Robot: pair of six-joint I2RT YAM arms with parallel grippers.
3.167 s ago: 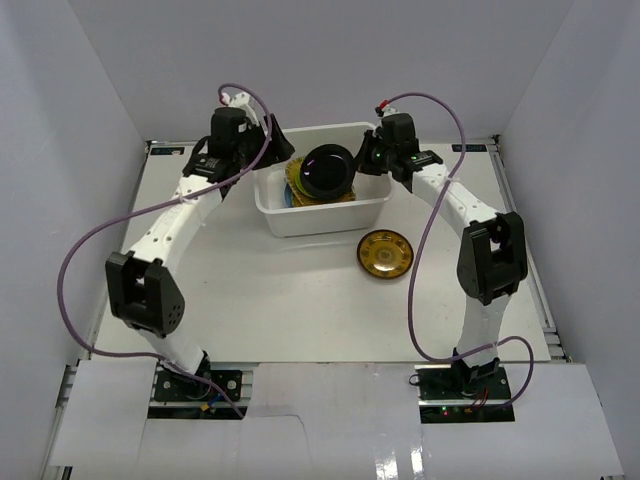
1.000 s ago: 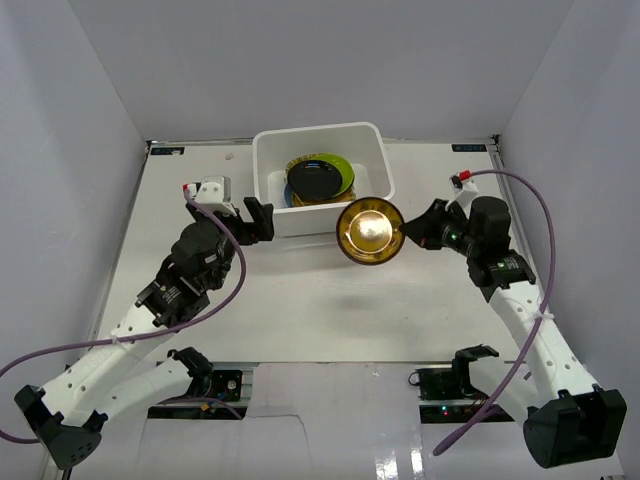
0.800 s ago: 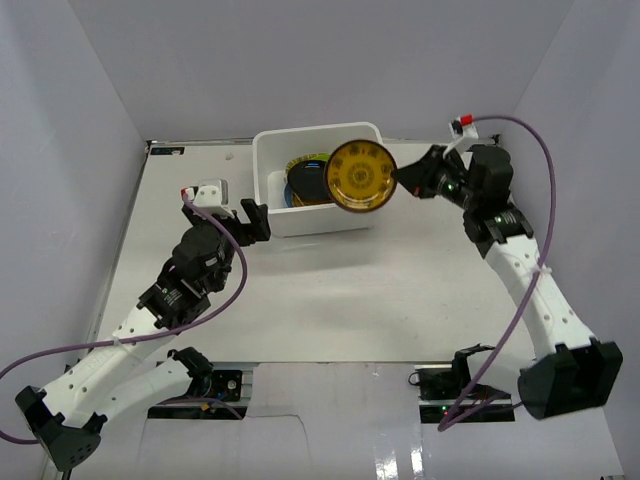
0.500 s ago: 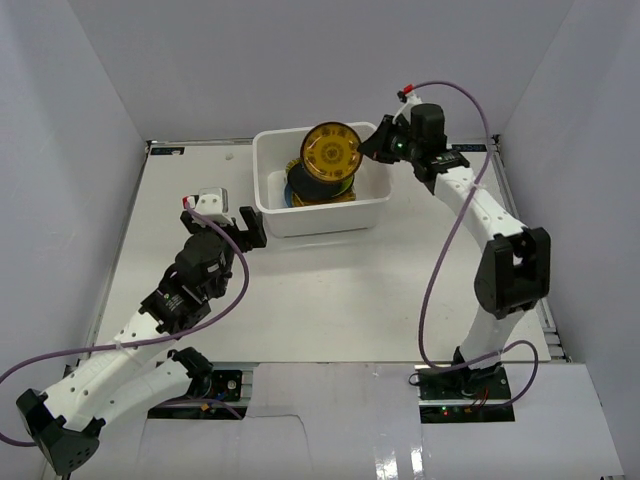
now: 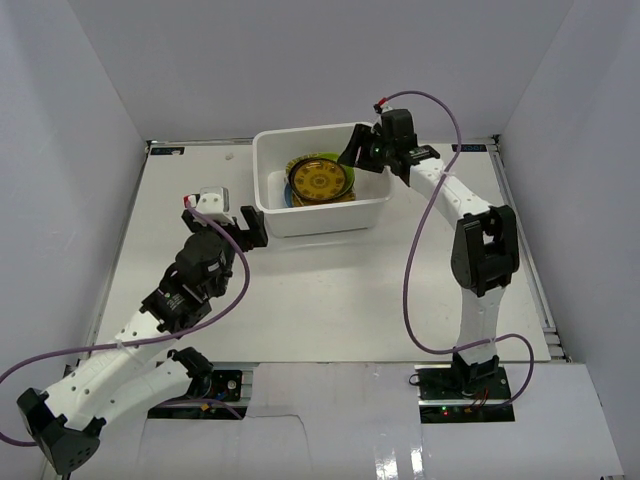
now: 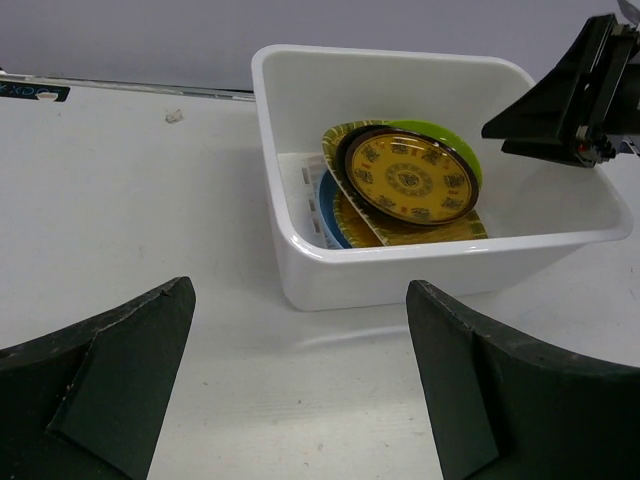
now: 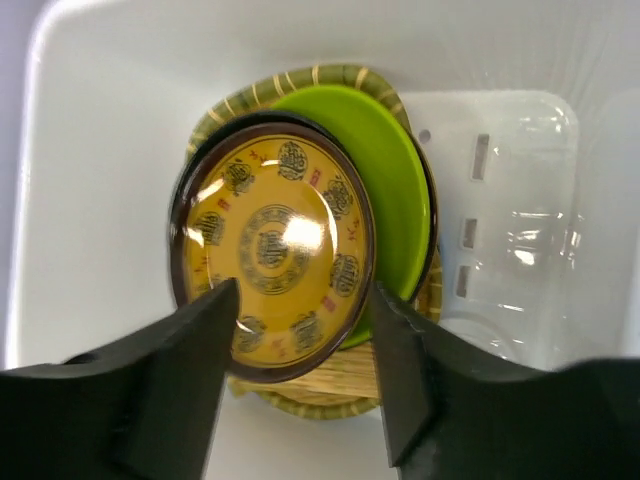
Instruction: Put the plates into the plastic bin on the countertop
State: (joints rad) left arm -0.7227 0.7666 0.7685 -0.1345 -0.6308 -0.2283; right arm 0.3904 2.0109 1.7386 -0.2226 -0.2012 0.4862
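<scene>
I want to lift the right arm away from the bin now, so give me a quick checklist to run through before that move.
1. Gold-pattern plate lying on the other plates inside the plastic bin: ok.
2. Right gripper open: ok.
3. Its fingertips clear of the plate's rim: cannot tell; they overlap it in the wrist view.
4. Left gripper open, empty, outside the bin: ok.
5. No plate showing on the countertop: ok.
</scene>
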